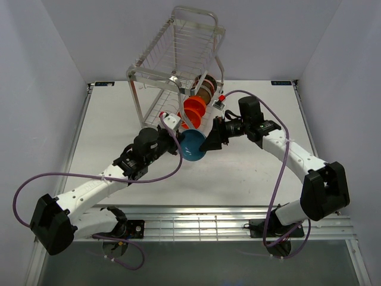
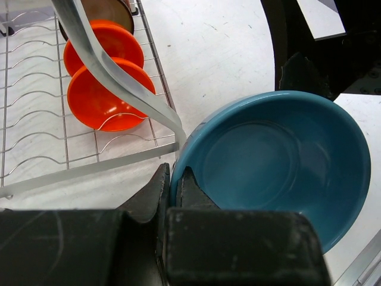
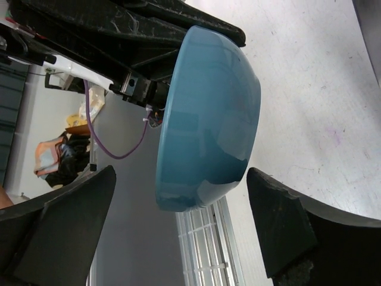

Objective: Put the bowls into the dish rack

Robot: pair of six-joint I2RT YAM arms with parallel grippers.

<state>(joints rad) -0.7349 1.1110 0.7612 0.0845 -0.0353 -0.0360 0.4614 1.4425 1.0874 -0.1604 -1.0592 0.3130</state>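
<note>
Near the dish rack (image 1: 152, 73), left claw (image 2: 175, 182) pinching the blue bowl (image 2: 268, 161) by its rim, right claw (image 3: 181, 179) gaping empty, I hold it open side up.

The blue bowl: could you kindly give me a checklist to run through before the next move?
1. Left tool shut on the blue bowl's rim: ok.
2. Right tool open, straddling the bowl: ok.
3. Right fingers gripping the bowl: not ok, gaps on both sides.
4. Free slots in the dish rack beside the orange bowls: ok.
5. Bowl clear of the rack's frame tube: cannot tell.
</note>
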